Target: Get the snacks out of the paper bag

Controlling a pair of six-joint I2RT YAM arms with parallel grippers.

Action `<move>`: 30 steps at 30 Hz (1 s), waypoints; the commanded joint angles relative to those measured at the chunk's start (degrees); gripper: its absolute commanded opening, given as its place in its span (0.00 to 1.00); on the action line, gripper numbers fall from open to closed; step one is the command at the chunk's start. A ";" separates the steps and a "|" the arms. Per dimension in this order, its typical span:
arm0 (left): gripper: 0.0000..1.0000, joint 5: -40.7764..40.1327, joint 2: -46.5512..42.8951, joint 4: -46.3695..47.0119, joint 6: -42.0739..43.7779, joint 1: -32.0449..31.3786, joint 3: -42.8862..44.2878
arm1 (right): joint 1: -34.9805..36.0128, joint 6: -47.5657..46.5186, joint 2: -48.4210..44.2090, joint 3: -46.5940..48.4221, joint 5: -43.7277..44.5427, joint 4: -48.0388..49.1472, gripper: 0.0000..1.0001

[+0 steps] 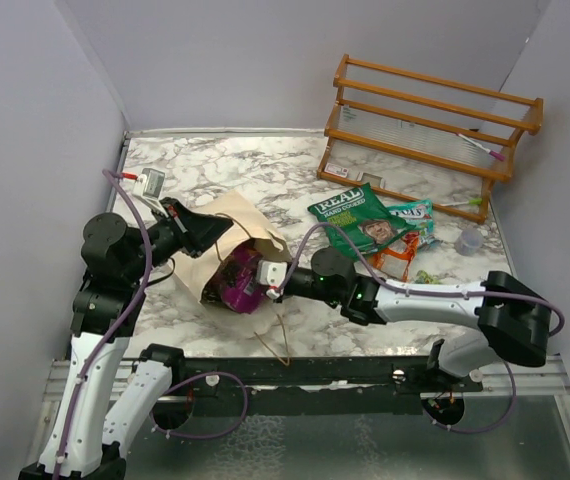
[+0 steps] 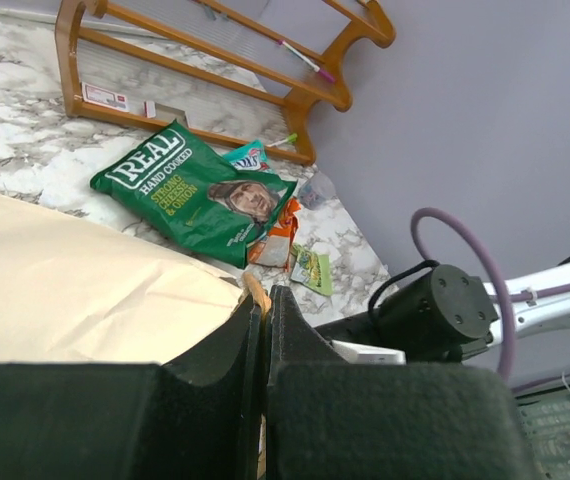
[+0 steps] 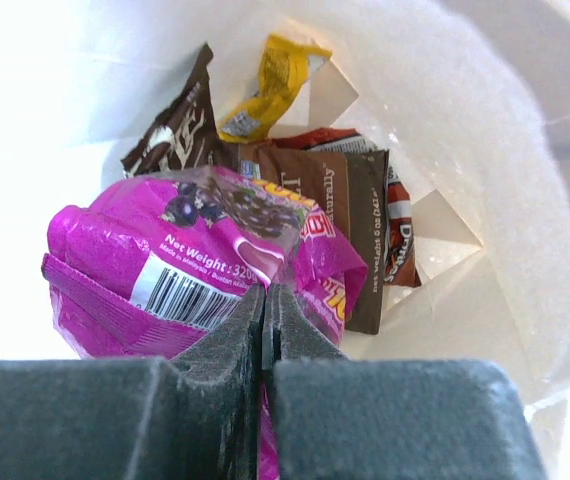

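- Right wrist view: the right tool (image 3: pixel 265 305) is pinched tight on the magenta-purple packet (image 3: pixel 165 260) at the mouth of the paper bag (image 3: pixel 485 150)
- Deeper inside the bag lie dark brown packets (image 3: pixel 330 195) and a yellow packet (image 3: pixel 270 85)
- Left tool (image 2: pixel 262 305) is clamped on the bag's upper rim
- Bag lies on its side on the marble tabletop (image 1: pixel 215 160)
- Green bag (image 1: pixel 360 220) lies flat on the tabletop right of the paper bag, an orange packet (image 1: pixel 397 258) at its edge
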 commanded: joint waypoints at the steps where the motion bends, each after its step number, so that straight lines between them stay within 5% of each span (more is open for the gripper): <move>1: 0.00 -2.82 0.49 -0.44 -1.29 -0.11 -0.48 | 0.49 3.36 -7.46 -0.35 -4.67 5.23 0.01; 6: 0.00 -3.23 0.99 0.32 -2.34 -0.11 -1.37 | 0.44 3.88 -11.04 -2.93 -4.65 5.42 0.01; 21: 0.00 -0.98 1.56 1.52 -3.18 -0.11 -0.43 | 0.48 3.60 3.09 -3.78 0.88 8.98 0.02; 28: 0.00 1.64 1.62 2.63 -2.84 -0.11 -2.48 | 0.49 0.05 2.04 -7.91 -5.69 0.54 0.62; 30: 0.00 1.76 1.48 2.43 -2.78 -0.07 -2.42 | 0.49 -2.20 1.15 -9.52 -7.97 -0.73 0.98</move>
